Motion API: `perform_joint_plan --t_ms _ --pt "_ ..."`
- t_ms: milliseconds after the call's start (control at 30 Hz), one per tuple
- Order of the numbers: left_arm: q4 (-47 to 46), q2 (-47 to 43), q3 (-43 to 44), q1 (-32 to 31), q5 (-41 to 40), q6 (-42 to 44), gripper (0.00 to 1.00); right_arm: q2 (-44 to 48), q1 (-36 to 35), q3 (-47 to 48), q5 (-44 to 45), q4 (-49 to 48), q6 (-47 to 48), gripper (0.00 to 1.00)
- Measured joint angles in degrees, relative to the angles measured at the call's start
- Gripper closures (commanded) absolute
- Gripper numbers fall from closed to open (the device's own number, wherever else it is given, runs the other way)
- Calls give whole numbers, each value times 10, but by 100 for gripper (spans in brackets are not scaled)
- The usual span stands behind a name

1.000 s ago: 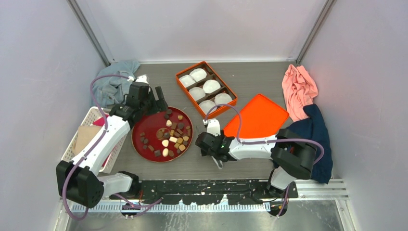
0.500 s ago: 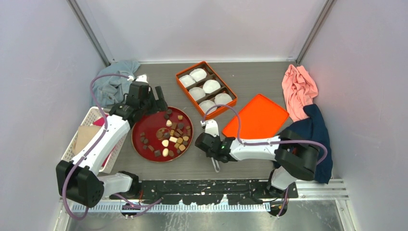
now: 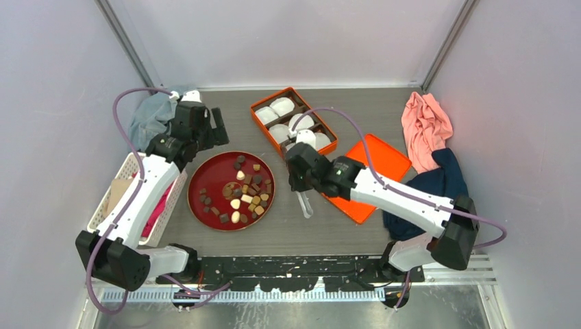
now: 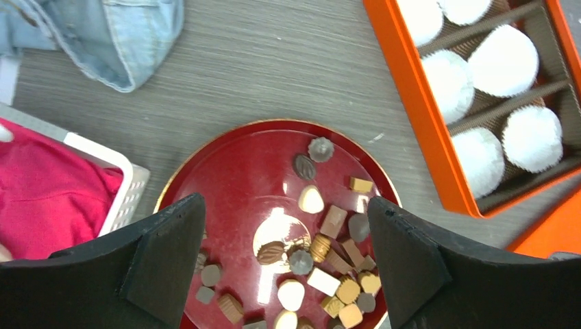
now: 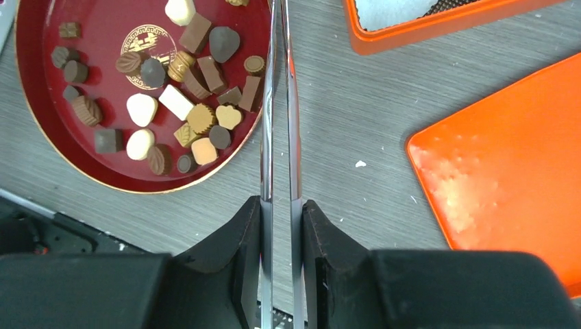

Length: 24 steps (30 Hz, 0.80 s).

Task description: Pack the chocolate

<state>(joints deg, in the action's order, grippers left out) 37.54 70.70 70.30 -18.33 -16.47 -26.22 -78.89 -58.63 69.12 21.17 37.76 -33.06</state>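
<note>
Nearest the arm bases, the slim silver metal tongs [image 3: 306,204] are pinched between the fingers of the right end effector [image 5: 281,209], with the two blades squeezed almost together. They're held over the grey wood-grain worktop [image 3: 274,229], in the gap between the round red lacquer plate [image 3: 212,179] and the flat orange lid [image 3: 377,161]. Their long axis is seen running roughly near-to-far in the top view; which end is the tip can't be made out.

The chocolate [image 3: 246,195], small dark brown, tan and cream pieces, is all found on that plate. It's bunched mostly on the plate's right half, the cluster stretched near-to-far along the side closest to the tongs, with a few dark strays scattered to the left. No common heading is shared: the little bar-shaped pieces are laid at all sorts of angles.

A bit further back, the left end effector [image 4: 288,257] is held up by the plate's far-left rim, fingers spread wide.

Beyond that, the orange divided box [image 4: 413,130] is set on a diagonal, with white crinkled paper cups [image 4: 503,58] sat in its compartments. A blue denim cloth [image 4: 130,34] is bunched up at far left.
</note>
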Motion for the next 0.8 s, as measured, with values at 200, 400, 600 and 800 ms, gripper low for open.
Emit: perform_joint_plan --t_ms 200,400,600,800 --pt "43 27 23 50 -5 -4 12 -61 48 107 -90 103 19 85" --pt "61 32 21 60 -6 -8 12 -88 45 150 -165 153 31 77" --pt "74 42 22 60 -8 -8 14 -121 43 180 -200 174 33 64" --pt "76 42 20 60 27 -5 14 -157 35 194 -195 198 43 58"
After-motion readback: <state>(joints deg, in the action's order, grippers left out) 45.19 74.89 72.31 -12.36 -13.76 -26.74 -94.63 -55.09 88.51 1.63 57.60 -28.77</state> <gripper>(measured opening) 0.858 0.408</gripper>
